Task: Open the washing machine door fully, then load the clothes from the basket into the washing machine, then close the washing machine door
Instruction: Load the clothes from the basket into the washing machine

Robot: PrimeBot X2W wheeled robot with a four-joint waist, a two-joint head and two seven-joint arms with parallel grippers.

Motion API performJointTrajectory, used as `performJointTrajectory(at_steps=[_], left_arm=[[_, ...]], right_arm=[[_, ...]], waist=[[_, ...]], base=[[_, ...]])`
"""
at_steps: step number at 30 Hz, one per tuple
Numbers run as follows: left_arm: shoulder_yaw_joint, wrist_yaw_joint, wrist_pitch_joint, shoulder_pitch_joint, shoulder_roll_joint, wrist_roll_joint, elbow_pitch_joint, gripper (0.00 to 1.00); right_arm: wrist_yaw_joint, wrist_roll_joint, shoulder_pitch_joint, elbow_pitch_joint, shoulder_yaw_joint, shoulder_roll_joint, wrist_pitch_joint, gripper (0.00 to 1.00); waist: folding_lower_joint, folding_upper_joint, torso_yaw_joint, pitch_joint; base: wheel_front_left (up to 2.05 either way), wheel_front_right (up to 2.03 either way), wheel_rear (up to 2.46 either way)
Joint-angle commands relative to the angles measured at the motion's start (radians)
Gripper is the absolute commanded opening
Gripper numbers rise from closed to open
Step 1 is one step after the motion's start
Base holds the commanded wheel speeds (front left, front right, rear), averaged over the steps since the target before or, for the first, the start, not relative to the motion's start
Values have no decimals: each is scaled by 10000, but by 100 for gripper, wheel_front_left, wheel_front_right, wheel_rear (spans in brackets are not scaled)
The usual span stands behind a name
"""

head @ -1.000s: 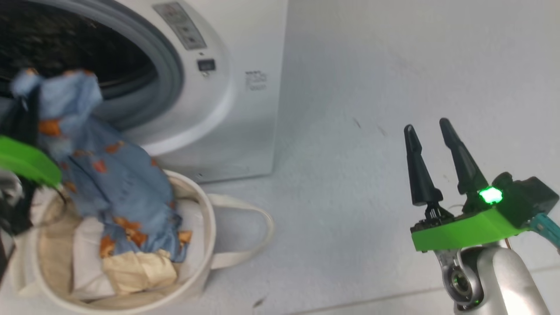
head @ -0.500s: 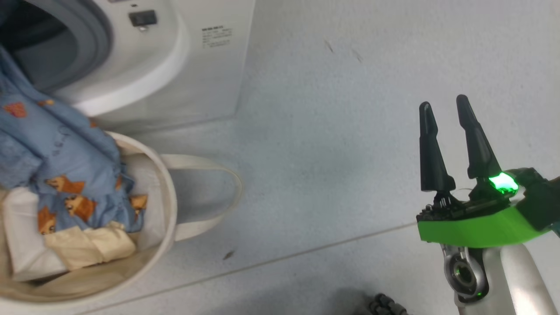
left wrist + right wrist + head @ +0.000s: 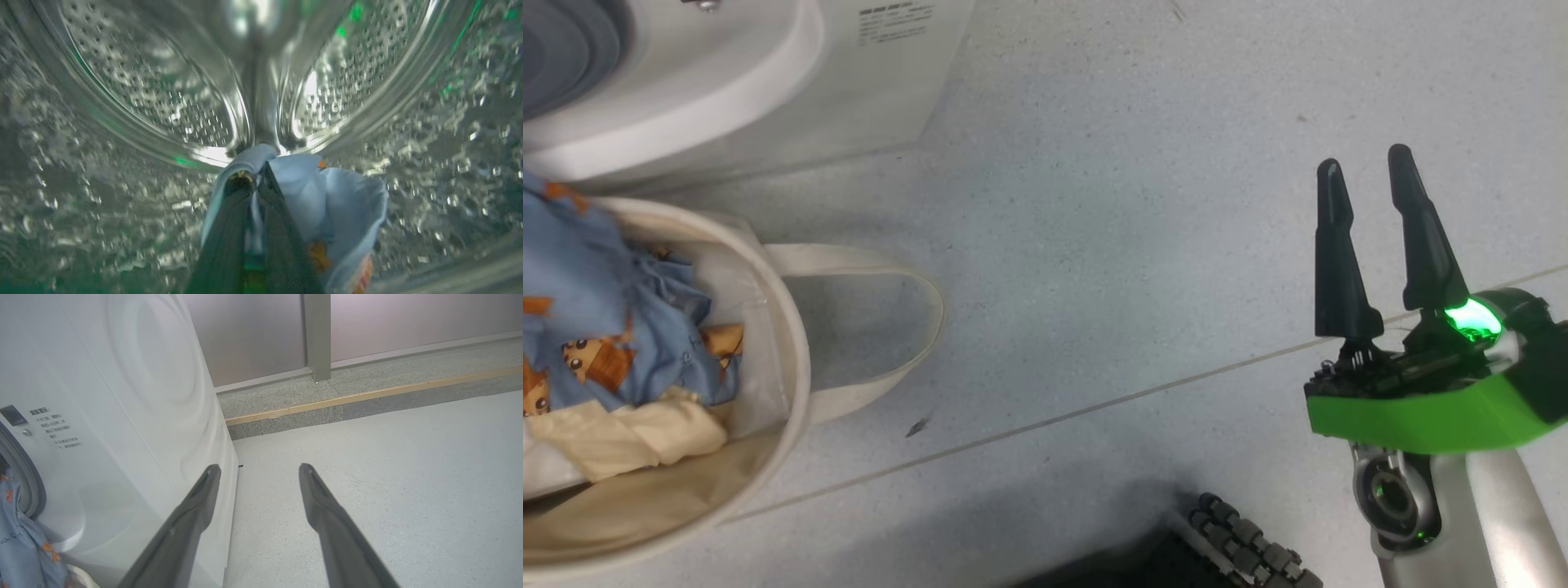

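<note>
Dark left fingers point(image 3: 226, 237) clamped together on light blue bear-printed fabric point(image 3: 339, 196), we see it bunched inside the perforated steel drum point(image 3: 155, 81), our right fingers point(image 3: 1337, 269) spread wide, holding nothing

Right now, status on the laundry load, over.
Left hand shut on bear-print cloth inside drum. Right hand open, empty. Cloth tail in basket. Nothing blocking.

- The washing machine point(image 3: 727, 114) is cut by the head view's top and left edges; its printed label point(image 3: 894, 20) is too small to read.
- The basket point(image 3: 796, 367) and the clothes point(image 3: 605, 310) run out at the left edge.
- A dark ribbed thing point(image 3: 1245, 543) at the bottom edge is cut off and cannot be identified.
- In the left wrist view the drum point(image 3: 143, 102) is blurred; the clothes partly hide the left gripper's point(image 3: 251, 179) tips.
</note>
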Motion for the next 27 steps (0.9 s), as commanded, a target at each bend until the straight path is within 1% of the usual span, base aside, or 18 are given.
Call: performJointTrajectory(at_steps=[1, 3, 8, 12, 14, 16, 17, 18, 22, 27], left_arm=[[329, 16, -397, -753, 648, -41, -99, 0], [359, 16, -747, -1071, 677, -120, -34, 0], [220, 16, -1017, -1469, 716, -150, -155, 0], [1146, 16, -1042, -1765, 825, 303, -689, 0], [1842, 16, -1044, -1605, 833, 681, -1079, 0], [2440, 16, -1045, -1172, 708, 938, -1249, 0], [2529, 16, -1045, -860, 603, 980, -1152, 57], [2495, 16, -1046, -558, 499, 981, -1039, 99], [1996, 16, -1021, 16, 272, 745, -92, 100], [1034, 16, -300, 247, 103, 482, 584, 100]], right_arm=[[6, 85, 146, -380, 194, -15, -117, 100], [6, 110, 153, -412, 187, -15, -118, 100], [6, 76, 133, -421, 183, -15, -119, 100], [6, 57, 41, -463, 251, -15, -119, 100], [6, 38, 9, -447, 275, -15, -119, 100], [6, 21, -4, -413, 280, -15, -119, 100], [6, 5, -3, -382, 280, -15, -119, 100], [6, -11, 8, -341, 285, -15, -119, 100], [6, -76, 44, -218, 335, -15, -119, 100], [6, -196, 53, -33, 408, -15, -120, 100]], waist=[[-2, 0, 22, 51], [-2, 0, 47, 95], [-2, 0, 166, 162], [-2, 0, 198, 297], [-2, 0, 209, 321], [-2, 0, 225, 290], [-2, 0, 238, 239], [-2, 0, 249, 166], [-2, 0, 266, -80], [-2, 0, 311, -421]], base=[[0, 0, 0], [0, 0, 0], [0, 0, 0], [0, 0, 0], [0, 0, 0], [0, 0, 0], [0, 0, 0], [0, 0, 0], [0, 0, 0], [0, 0, 0]])
